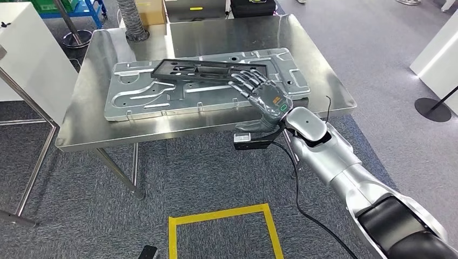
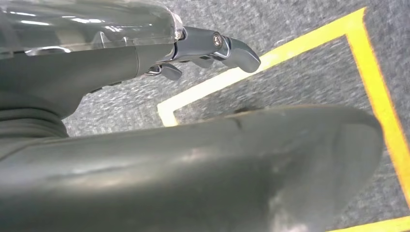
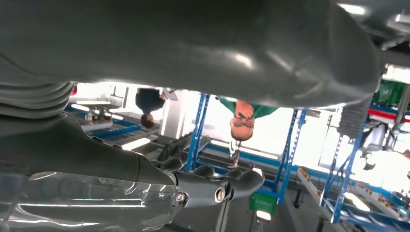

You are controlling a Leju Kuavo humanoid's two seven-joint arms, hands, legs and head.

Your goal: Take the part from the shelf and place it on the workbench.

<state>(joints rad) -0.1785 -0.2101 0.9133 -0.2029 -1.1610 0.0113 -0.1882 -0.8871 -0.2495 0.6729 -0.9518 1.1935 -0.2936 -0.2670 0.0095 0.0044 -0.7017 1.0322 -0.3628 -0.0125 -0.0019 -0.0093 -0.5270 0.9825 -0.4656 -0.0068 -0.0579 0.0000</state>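
Right robot hand (image 1: 263, 93) reaches over the desk's (image 1: 81, 116) near right edge, fingers spread apart, holding nothing. Black frame part (image 1: 208, 70) lies on the grey metal panel (image 1: 140, 100), just beyond the fingertips. Left robot hand (image 2: 212, 48) hangs over carpet (image 2: 300, 82), fingers extended, empty.

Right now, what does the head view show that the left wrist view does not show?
Head view alone: the steel workbench, the grey metal panel on it, the black frame part lying on that panel, and the right robot hand with its fingers spread over the part's end. Left wrist view alone: the left robot hand. Both: grey carpet and the yellow floor marking.
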